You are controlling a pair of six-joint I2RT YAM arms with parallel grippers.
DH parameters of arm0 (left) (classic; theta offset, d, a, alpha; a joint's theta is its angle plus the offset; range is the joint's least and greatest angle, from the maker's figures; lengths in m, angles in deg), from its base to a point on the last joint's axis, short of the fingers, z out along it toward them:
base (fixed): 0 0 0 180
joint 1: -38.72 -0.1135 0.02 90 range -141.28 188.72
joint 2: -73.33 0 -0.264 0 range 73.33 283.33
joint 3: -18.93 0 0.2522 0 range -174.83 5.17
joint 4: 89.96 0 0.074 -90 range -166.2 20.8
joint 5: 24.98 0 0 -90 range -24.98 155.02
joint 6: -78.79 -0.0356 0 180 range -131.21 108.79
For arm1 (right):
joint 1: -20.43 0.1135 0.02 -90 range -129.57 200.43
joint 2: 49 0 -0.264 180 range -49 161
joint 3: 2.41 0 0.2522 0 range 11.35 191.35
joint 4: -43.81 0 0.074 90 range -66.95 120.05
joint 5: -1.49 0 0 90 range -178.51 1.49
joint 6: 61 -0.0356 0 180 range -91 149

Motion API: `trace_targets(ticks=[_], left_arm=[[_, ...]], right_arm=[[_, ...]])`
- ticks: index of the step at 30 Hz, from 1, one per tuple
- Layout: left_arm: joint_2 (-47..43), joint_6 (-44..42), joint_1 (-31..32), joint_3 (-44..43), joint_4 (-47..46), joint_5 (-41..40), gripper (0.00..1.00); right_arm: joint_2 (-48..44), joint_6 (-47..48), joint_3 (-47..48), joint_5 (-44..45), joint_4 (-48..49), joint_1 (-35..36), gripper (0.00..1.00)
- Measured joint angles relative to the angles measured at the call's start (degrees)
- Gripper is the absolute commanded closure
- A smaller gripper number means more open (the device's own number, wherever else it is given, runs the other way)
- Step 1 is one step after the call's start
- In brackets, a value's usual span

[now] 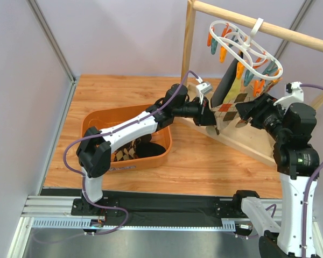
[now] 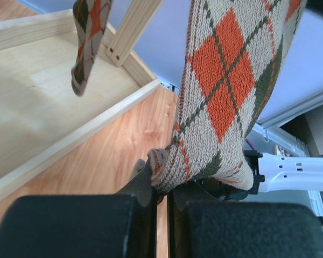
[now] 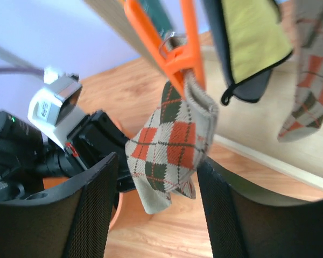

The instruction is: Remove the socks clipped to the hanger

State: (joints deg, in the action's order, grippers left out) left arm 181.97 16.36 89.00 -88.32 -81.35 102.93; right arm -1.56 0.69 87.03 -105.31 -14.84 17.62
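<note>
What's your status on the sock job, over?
Left gripper shut on argyle sock, lower end. Right gripper open, straddling it. Sock pinned by orange clip on hanger. Black-and-yellow sock hanging close beside.

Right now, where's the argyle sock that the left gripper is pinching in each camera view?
Top external: argyle sock right of centre, under the hanger.
Left wrist: fills the centre, lower end pinched in left gripper.
Right wrist: centre, hanging from an orange clip.
Shared landmark: pale wooden base.
</note>
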Motion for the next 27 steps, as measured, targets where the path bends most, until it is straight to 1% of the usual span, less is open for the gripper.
trace_targets(ticks=[3, 8, 11, 15, 18, 22, 24, 27], left_arm=[[-0.04, 0.00, 0.00, 0.00, 0.94, -0.31, 1.00], [-0.55, 0.00, 0.00, 0.24, 1.73, -0.46, 1.00], [-1.25, 0.07, 0.00, 0.94, 1.84, -0.50, 1.00], [-1.86, 0.17, 0.00, 1.40, 1.97, -0.94, 1.00], [-2.16, 0.22, 0.00, 1.79, 1.99, -1.18, 1.00], [-2.21, 0.20, 0.00, 1.97, 2.03, -1.40, 1.00], [-2.23, 0.20, 0.00, 1.97, 2.08, -1.42, 1.00], [-2.36, 0.20, 0.00, 1.97, 2.34, -1.36, 1.00]], right_arm=[[0.59, -0.57, 5.53, 5.22, -4.50, 0.00, 0.37], [3.32, 0.20, 14.14, 10.56, -9.35, 0.00, 0.36], [6.60, 1.09, 19.34, 12.98, -10.29, 0.00, 0.39], [10.64, 2.36, 23.45, 14.23, -10.36, 0.00, 0.40], [13.46, 3.82, 25.38, 14.84, -10.19, 0.00, 0.41], [16.11, 6.58, 25.35, 15.23, -10.03, 0.00, 0.44], [16.52, 8.46, 24.35, 14.95, -8.83, 0.00, 0.47], [16.20, 11.47, 22.01, 13.55, -6.34, -0.15, 0.47]])
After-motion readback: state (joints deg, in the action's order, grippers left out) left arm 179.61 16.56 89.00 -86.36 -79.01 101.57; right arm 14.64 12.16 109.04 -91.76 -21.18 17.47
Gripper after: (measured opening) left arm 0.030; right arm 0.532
